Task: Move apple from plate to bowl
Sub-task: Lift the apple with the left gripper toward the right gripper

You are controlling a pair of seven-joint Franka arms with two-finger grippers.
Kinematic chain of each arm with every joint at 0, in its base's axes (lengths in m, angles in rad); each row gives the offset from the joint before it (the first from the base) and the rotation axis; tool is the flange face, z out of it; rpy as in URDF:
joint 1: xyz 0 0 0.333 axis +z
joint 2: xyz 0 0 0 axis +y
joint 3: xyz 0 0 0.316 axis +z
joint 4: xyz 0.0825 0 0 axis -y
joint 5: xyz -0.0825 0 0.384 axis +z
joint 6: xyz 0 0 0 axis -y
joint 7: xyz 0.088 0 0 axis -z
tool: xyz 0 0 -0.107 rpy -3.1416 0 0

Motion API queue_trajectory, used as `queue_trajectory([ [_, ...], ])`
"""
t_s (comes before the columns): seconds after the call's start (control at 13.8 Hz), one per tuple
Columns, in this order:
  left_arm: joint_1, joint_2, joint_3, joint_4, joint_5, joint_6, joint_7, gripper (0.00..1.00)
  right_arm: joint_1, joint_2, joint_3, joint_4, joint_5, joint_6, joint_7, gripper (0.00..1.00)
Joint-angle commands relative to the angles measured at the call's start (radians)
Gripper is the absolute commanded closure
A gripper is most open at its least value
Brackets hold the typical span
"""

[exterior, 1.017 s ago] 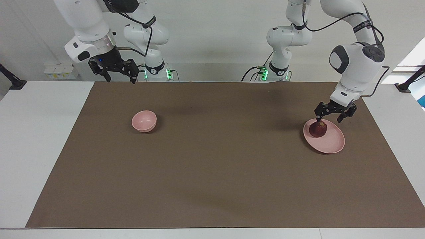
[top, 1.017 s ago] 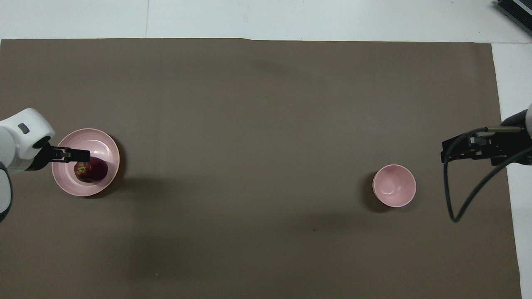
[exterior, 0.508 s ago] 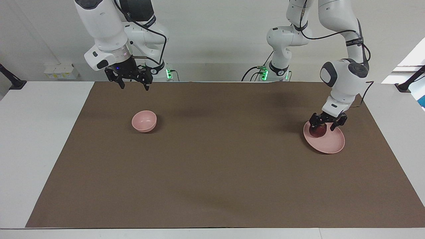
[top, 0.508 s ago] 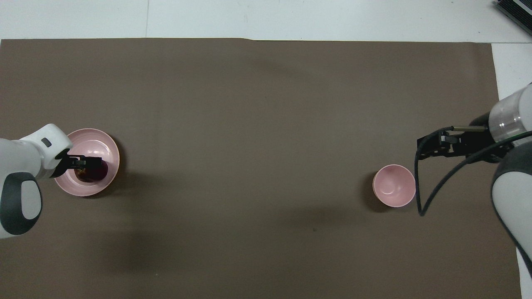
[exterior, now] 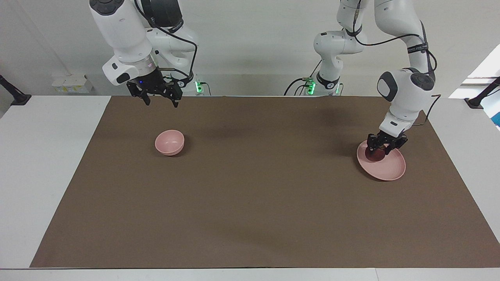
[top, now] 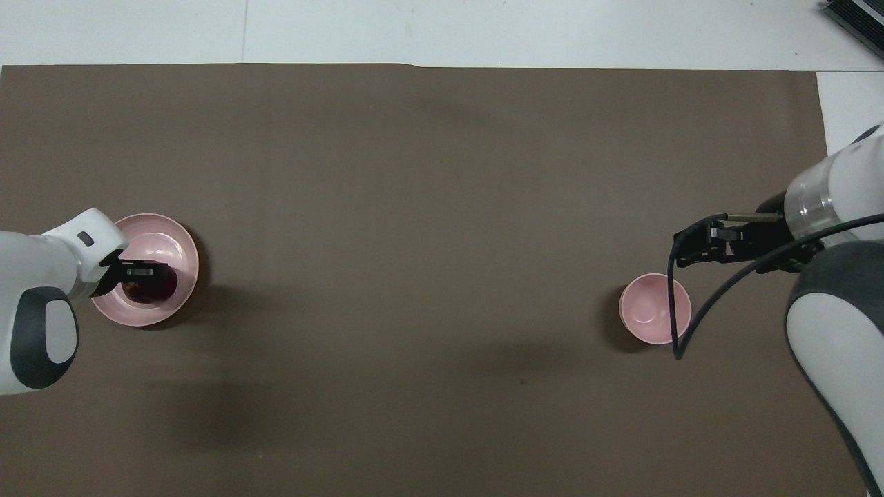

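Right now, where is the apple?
The apple sits on the plate at the left arm's end of the table, with the left hand down around it.

— What sort of place is this?
— A robotics lab, by the look of it. Two white arms (exterior: 402, 89) are bolted at the edge of a white table (exterior: 47, 156), their bases lit green.
— Anything else?
— A plain brown mat (exterior: 254, 195) covers the tabletop, the wall is bare, cables trail from the arms, and black camera stands (exterior: 13, 95) are clamped at the table's ends.
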Motion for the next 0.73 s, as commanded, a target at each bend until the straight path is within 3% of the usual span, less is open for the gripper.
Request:
queue_trajectory([
  [0.0, -0.002, -0.038, -0.016, 0.091, -0.028, -0.125, 0.017, 1.0, -0.004, -0.003, 0.007, -0.026, 0.044, 0.035, 0.081, 0.0],
  [0.22, -0.032, -0.092, -0.016, 0.128, -0.261, -0.181, 0.016, 1.0, 0.031, 0.03, 0.007, -0.026, 0.117, 0.069, 0.211, 0.0],
  [0.36, -0.076, -0.086, -0.019, 0.143, -0.37, -0.178, 0.014, 1.0, 0.053, 0.057, 0.007, -0.027, 0.177, 0.084, 0.314, 0.0],
  [0.51, -0.133, -0.08, -0.018, 0.168, -0.58, -0.163, 0.01, 1.0, 0.075, 0.086, 0.007, -0.032, 0.274, 0.127, 0.435, 0.0],
  [0.65, -0.193, -0.08, -0.019, 0.17, -0.704, -0.135, 0.005, 1.0, 0.115, 0.108, 0.007, -0.05, 0.337, 0.191, 0.567, 0.0],
])
